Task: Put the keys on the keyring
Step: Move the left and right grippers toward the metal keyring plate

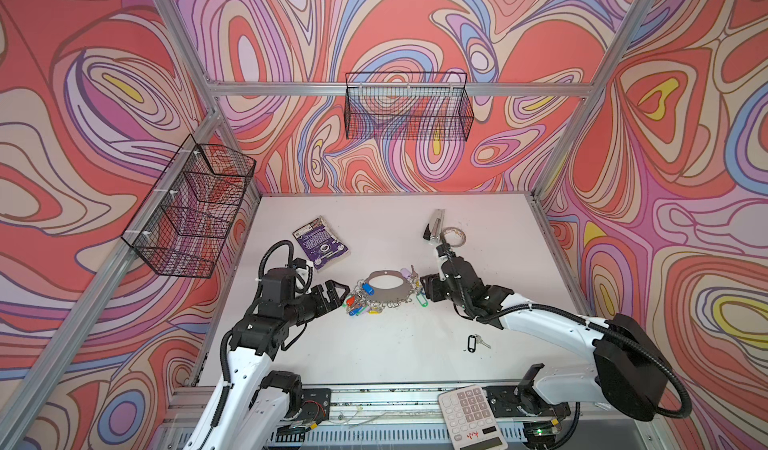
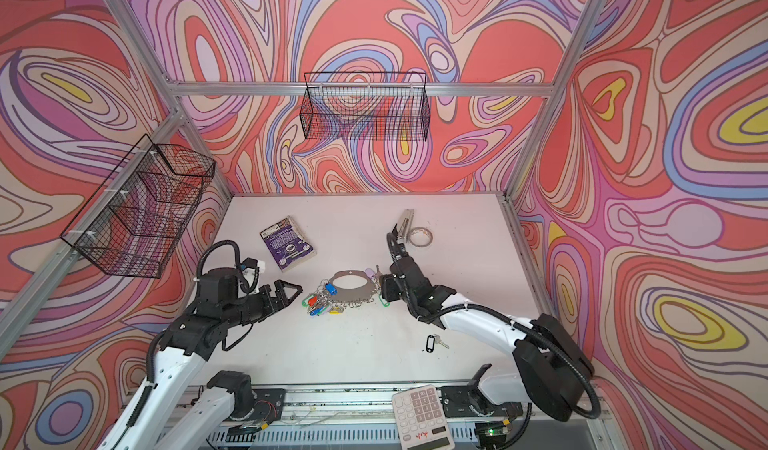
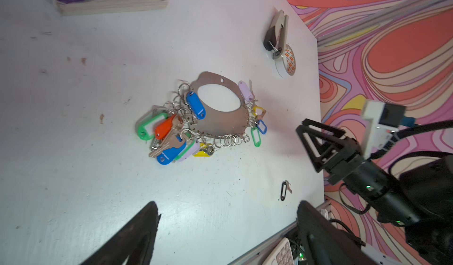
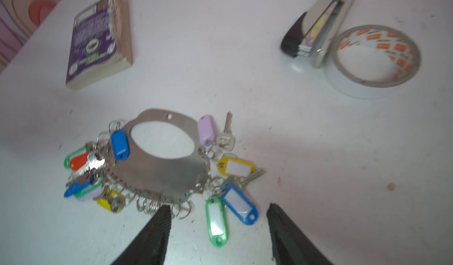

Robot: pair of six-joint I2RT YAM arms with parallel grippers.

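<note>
Keyring, the flat grey metal oval plate with the big oval opening (image 1: 388,289) (image 2: 353,289) (image 3: 218,123) (image 4: 161,170), lies flat mid-worktop, small rings and coloured tags bunched along its edge. The keys, one small silver key on a black-rimmed oblong tag (image 1: 473,342) (image 2: 432,342) (image 3: 284,190), lie loose on the white worktop (image 1: 395,356), well apart from the keyring, toward the near edge on the right-arm side, nothing touching them. Left gripper (image 1: 334,292) (image 2: 289,292) (image 3: 228,227) sits just off the keyring's left side, facing the tag cluster, jaws wide apart and empty. Right gripper (image 1: 428,287) (image 2: 384,289) (image 4: 219,206) is at the keyring's right side, jaws parted and holding nothing; its wrist view shows the green and blue tags in the gap between the fingers (image 4: 157,232), and I can't tell whether there is contact. Behind the keyring on the left lies a purple paperback book (image 1: 321,242) (image 4: 98,43). Behind it on the right, a silver-and-black stapler (image 1: 434,227) (image 4: 318,28) rests against a whitish tape roll (image 1: 454,235) (image 4: 372,60). A white calculator (image 1: 471,416) sits on the front rail, nearer than the keyring.
</note>
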